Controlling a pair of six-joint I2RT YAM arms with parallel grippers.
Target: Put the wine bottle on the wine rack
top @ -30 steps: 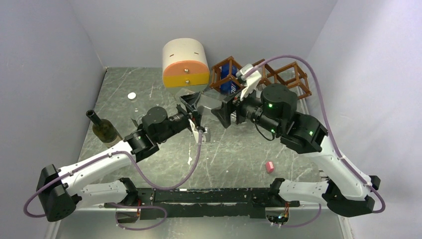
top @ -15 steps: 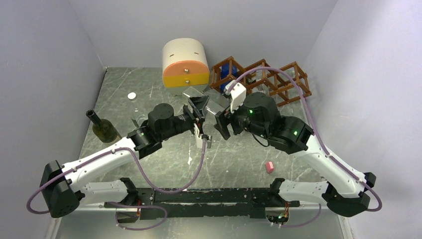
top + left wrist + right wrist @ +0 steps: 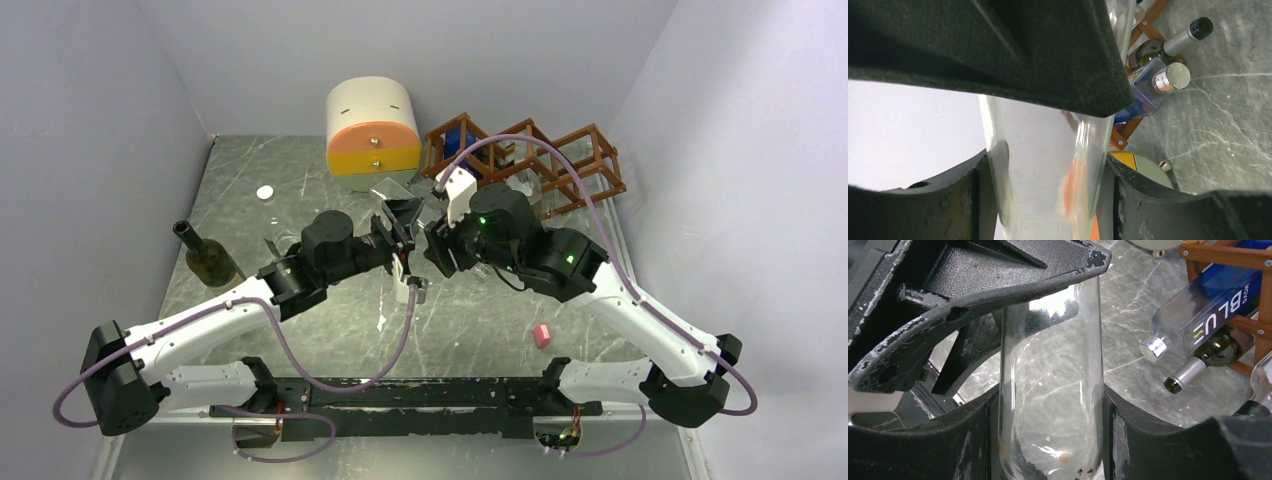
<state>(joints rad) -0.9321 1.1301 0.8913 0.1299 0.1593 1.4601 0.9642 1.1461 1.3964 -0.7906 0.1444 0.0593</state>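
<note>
Right gripper (image 3: 438, 248) has swung in from the reddish-brown wooden lattice wine rack (image 3: 560, 160); it and left gripper (image 3: 402, 222) both clench the clear glass wine bottle (image 3: 1050, 365), mid-table, off rack. Likely a handover, racking still ahead

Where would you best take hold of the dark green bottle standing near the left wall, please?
Probably the wide body of the dark green bottle, below the shoulder, coming in level from the side away from the left wall. It stands upright close to that wall, so the other side looks open, and its thin neck would offer less hold.
</note>
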